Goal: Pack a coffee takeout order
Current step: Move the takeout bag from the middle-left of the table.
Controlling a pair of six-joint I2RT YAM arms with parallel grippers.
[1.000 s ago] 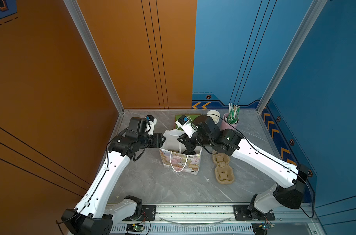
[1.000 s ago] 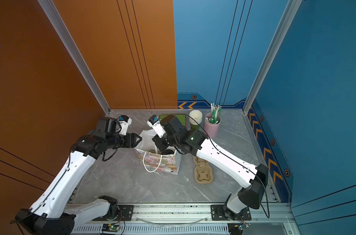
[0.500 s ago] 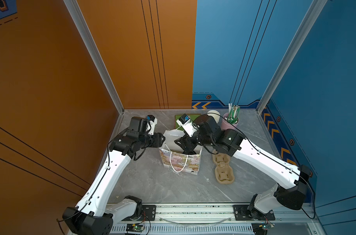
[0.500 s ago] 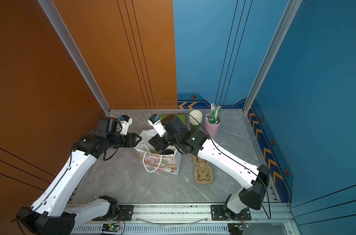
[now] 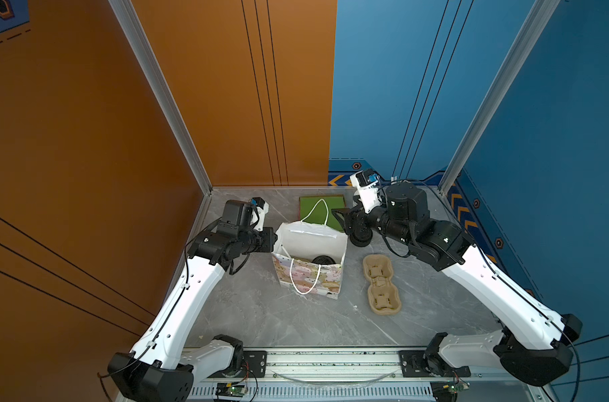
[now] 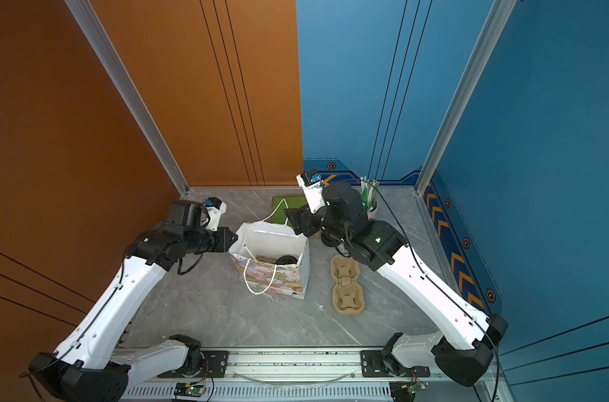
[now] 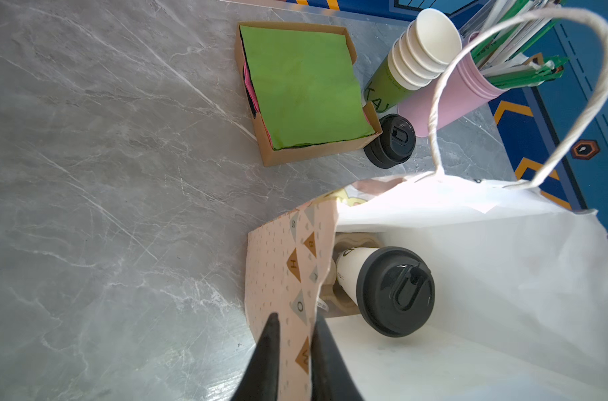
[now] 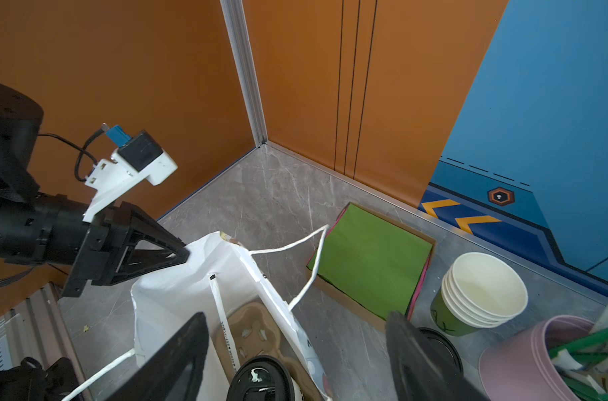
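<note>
Grey marble bench (image 5: 261,313): left tool (image 7: 295,317) pinched narrow on paper bag (image 5: 313,278) rim. Right tool (image 8: 295,314) spread wide by bag's edge. White cup (image 7: 351,274) w/ black lid (image 7: 396,291) inside bag, just past left tool; green napkin (image 8: 372,260) ahead of right tool.

Both top views are looking steeply down from high above the paper bag (image 5: 308,243) (image 6: 271,240), taking in the whole table (image 5: 261,313). The left wrist camera is sitting close at the bag's rim, peering into it. The right wrist camera is hovering just over the bag's opposite side, facing the orange wall (image 8: 122,69). Both wrist views are sharing the bag's interior and the green napkin (image 7: 302,86) (image 8: 372,257) beyond the bag.
</note>
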